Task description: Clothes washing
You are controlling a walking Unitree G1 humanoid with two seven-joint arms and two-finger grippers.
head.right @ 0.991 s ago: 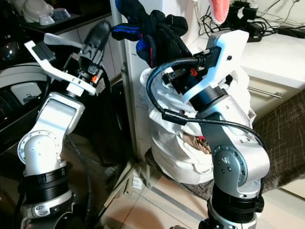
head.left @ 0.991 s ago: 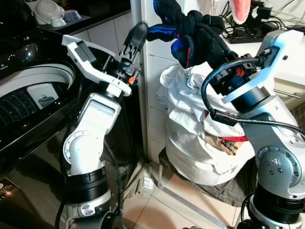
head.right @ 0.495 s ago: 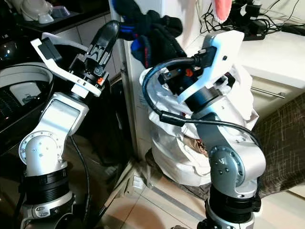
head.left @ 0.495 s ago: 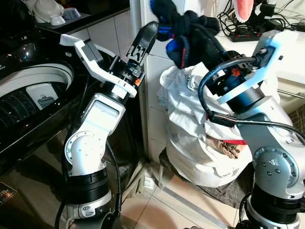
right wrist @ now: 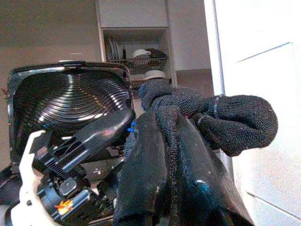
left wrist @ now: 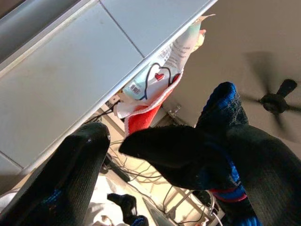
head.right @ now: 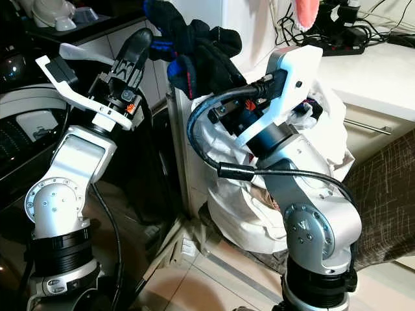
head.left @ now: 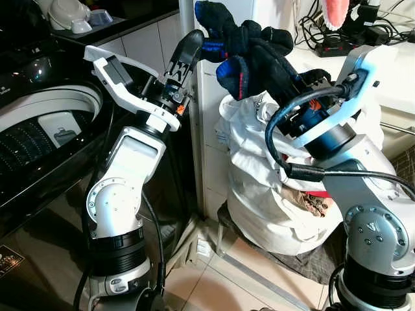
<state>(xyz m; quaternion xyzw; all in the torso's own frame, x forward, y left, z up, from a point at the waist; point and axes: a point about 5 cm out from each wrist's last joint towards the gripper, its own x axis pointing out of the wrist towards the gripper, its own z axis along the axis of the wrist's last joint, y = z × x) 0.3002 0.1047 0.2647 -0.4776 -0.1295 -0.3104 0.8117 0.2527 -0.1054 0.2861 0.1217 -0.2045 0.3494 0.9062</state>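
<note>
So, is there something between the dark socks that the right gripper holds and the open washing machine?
Yes. The left gripper is raised between the dark socks, held up by the right gripper, and the washing machine drum on the robot's left. The left gripper's fingers are right beside the bundle.

Head stereo pair looking down at both arms, wrist cameras close, both catching the dark garment [head.left: 253, 55]

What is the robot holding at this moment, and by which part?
The right gripper holds a bundle of black-and-blue socks by its lower end. The left gripper touches the bundle's side; whether it grips cannot be told.
</note>
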